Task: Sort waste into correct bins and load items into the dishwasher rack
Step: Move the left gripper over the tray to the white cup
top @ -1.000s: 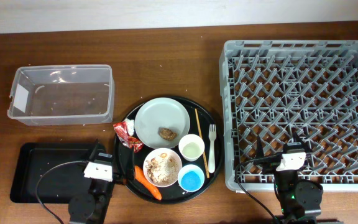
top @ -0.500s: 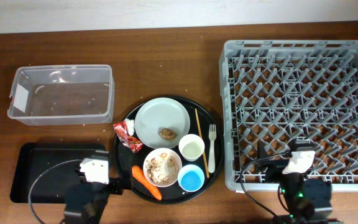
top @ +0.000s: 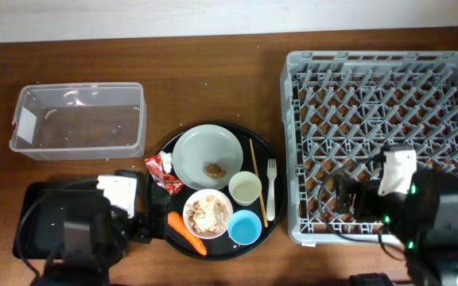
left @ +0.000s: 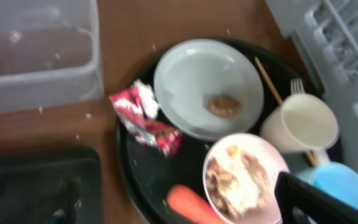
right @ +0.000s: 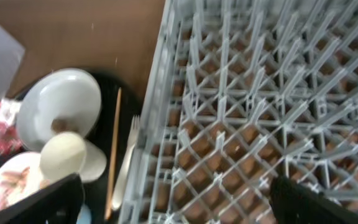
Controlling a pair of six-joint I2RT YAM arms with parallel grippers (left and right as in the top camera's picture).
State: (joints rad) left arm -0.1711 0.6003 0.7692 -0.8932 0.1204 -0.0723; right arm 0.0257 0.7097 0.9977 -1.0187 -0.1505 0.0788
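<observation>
On the round black tray [top: 156, 208] lie a pale plate [top: 201, 151] with a brown scrap [top: 213, 169], a red wrapper [top: 162, 173], a white bowl [top: 207, 213] of food scraps, an orange carrot [top: 186, 232], a white cup [top: 245, 188], a blue cup [top: 245, 229], a white fork [top: 271, 191] and a chopstick [top: 258, 183]. My left gripper [top: 139, 225] is open and empty over the tray's left edge, left of the carrot [left: 191, 205]. My right gripper [top: 345, 199] is open and empty over the grey rack [top: 384, 95], at its front left. A crumpled white tissue lies by the red wrapper.
The clear tub [top: 78, 119] stands at the back left. The shallow black tray [top: 34, 202] lies at the front left, partly under my left arm. The rack's pegs [right: 247, 106] stand below my right gripper.
Both arms have risen towards the camera. The left arm hardly moved sideways over the shallow tray. The right arm stayed over the rack.
</observation>
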